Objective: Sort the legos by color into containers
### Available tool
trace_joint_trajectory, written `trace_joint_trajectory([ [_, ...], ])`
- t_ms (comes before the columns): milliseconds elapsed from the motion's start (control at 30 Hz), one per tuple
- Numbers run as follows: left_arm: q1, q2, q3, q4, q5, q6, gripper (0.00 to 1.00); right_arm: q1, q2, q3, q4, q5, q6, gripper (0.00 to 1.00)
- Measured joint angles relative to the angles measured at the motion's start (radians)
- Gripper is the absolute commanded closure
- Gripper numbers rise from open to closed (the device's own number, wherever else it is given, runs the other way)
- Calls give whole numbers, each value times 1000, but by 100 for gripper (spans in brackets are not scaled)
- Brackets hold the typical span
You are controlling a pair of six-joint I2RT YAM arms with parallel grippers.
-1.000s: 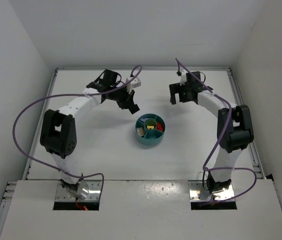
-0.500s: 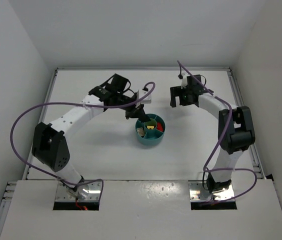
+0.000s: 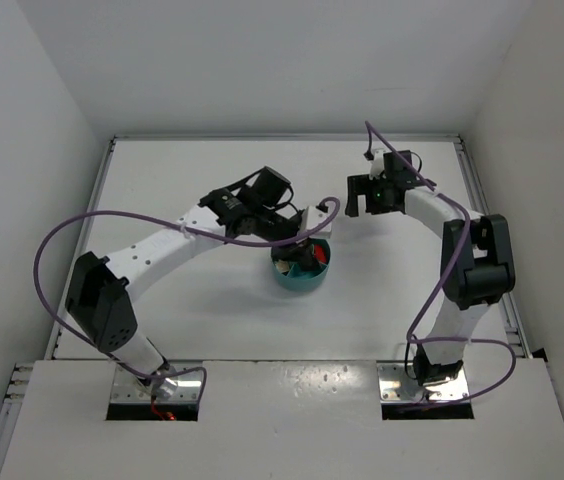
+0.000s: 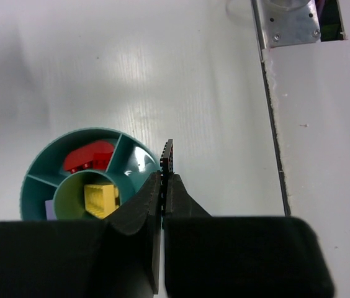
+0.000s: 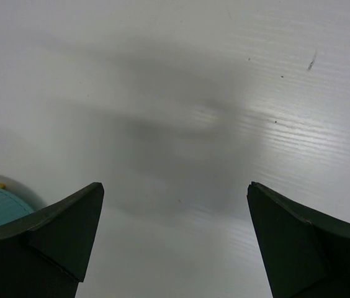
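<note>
Bench [image 3: 212, 310]: white, carrying one item of work, the dish.

Left arm [image 3: 162, 245]: stretched across toward the bench centre, its end over the dish. Right arm [image 3: 472, 260]: bent at the far right, its end well apart from the dish.

Dish [image 3: 297, 285]: round, teal, standing near the bench centre. It is divided into wedges around a central cup [image 4: 69, 192].

Left tool [image 4: 163, 180]: my fingers are pressed together on a black lego [image 4: 168, 158]. The lego is thin and seen edge-on, and it projects from the tips. From the wrist it lies over the dish's edge, beside a bare wedge. I cannot tell its height above the rim.

Right tool [image 5: 174, 186]: fingers spread wide, nothing between them, bare bench below. Only a sliver of the dish shows at the lower left of that view.

Legos in the dish: red lego [image 4: 89, 157] in a wedge next to the bare one, yellow lego [image 4: 100, 198] in the cup. A lavender sliver [image 4: 49, 210] shows in another wedge, mostly hidden by my tool.
</note>
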Motion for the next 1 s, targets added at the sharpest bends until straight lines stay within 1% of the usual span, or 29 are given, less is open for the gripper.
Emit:
trace_joint_trajectory([
  [167, -45, 4, -10, 24, -71, -50, 99, -16, 0, 0, -21, -35, 1, 1],
  [467, -47, 49, -27, 102, -217, -146, 99, -31, -52, -51, -1, -54, 4, 1],
  [733, -51, 51, -75, 118, -262, -162, 99, -31, -94, -75, 12, -54, 8, 1],
  [1000, -51, 52, -101, 121, -299, -184, 85, -31, -97, -75, 15, -54, 8, 1],
])
